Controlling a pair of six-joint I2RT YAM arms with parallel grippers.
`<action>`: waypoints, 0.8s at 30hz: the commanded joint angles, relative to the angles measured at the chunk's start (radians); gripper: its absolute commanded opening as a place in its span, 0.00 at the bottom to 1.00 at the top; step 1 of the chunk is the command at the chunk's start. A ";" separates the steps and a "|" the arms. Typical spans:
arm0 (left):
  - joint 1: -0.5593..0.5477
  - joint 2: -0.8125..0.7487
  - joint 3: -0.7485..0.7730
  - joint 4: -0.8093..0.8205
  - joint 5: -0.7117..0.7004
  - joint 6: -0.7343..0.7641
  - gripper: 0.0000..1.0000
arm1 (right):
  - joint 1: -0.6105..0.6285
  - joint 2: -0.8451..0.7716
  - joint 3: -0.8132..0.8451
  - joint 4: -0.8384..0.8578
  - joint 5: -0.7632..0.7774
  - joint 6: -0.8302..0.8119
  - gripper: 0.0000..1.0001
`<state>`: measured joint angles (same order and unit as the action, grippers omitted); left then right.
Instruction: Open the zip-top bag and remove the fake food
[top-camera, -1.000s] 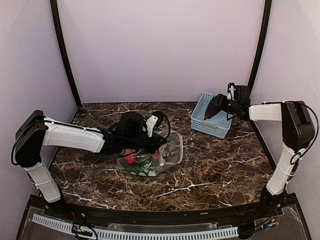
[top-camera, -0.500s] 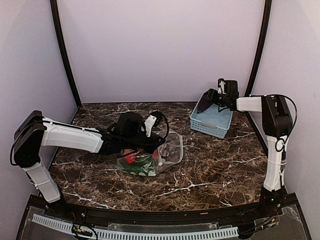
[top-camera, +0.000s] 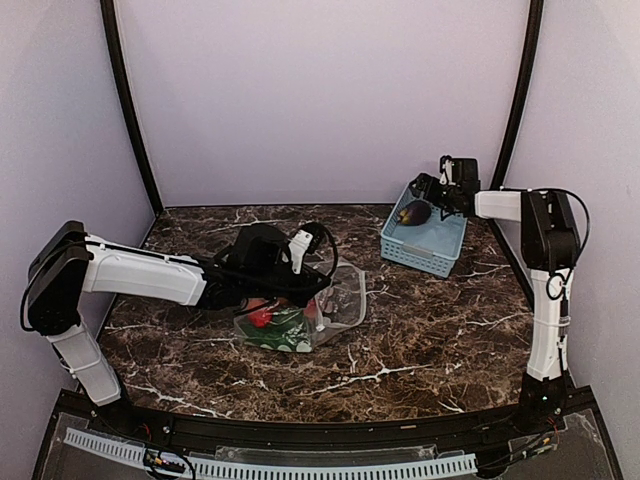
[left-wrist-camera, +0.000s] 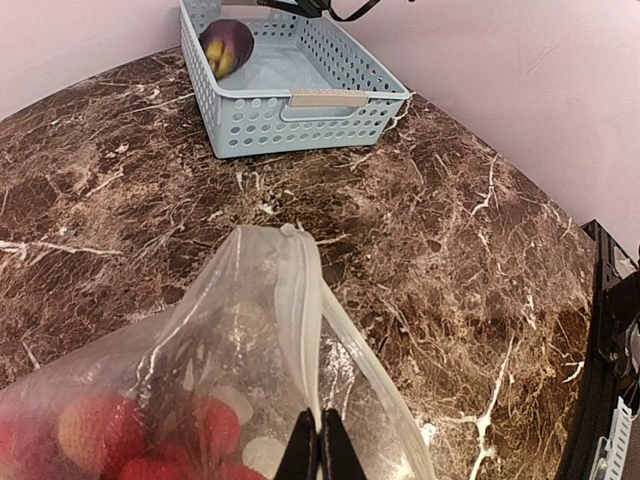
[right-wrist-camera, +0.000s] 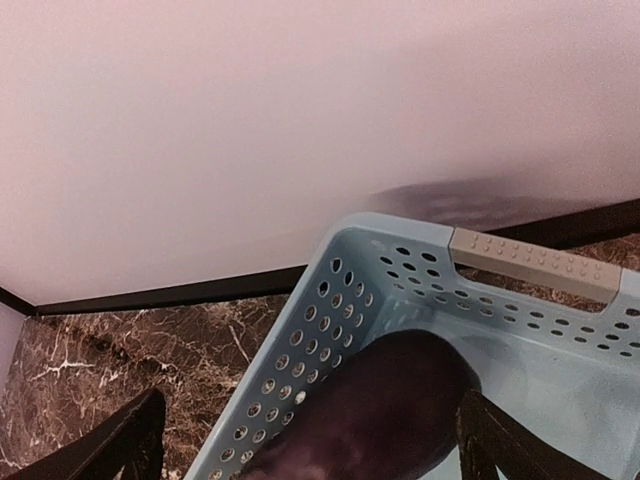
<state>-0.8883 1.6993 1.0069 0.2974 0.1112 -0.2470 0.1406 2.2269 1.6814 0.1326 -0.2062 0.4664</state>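
The left gripper (left-wrist-camera: 320, 445) has its two fingers pressed together on the top edge of the zip-top bag (left-wrist-camera: 240, 330), with the pale zip strip running up between them. From the top camera that pinch is hidden under the wrist and its looped cables. The bag lies near the middle of the marble table (left-wrist-camera: 450, 250), its mouth toward the right, and the left wrist picture cuts off its lower part.

Most of the fake food is inside it, blurred by the crinkled plastic. I can pick out a cluster of red balls (left-wrist-camera: 105, 435) and, from above, green pieces (top-camera: 287, 325); what else is in there I cannot tell. Pale round dots show on the near face.

One piece is out: the dark purple eggplant (left-wrist-camera: 227, 47) lies in the light-blue basket (top-camera: 432, 250) at the far right corner. The right gripper (right-wrist-camera: 310, 405) hangs over it with its fingers (right-wrist-camera: 125, 440) spread wide. One is well clear on the left. The other is close beside the eggplant on the right; whether they touch I cannot tell. The bottom of the right wrist picture cuts off both fingers and the eggplant.

The tan handle strip (right-wrist-camera: 530, 262) on the basket rim bears a row of small raised marks, too fine to read as letters.
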 joint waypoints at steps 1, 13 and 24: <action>0.005 -0.048 -0.011 -0.002 -0.011 0.005 0.01 | -0.007 0.016 0.057 -0.022 0.024 -0.028 0.99; 0.005 -0.061 -0.004 -0.017 -0.020 0.014 0.01 | -0.011 -0.250 -0.180 0.070 -0.200 -0.102 0.98; 0.011 -0.098 -0.028 -0.028 0.013 0.007 0.01 | 0.171 -0.636 -0.635 0.223 -0.309 -0.326 0.90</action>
<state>-0.8852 1.6665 0.9924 0.2886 0.1104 -0.2466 0.2146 1.6897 1.1873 0.2512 -0.4747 0.2844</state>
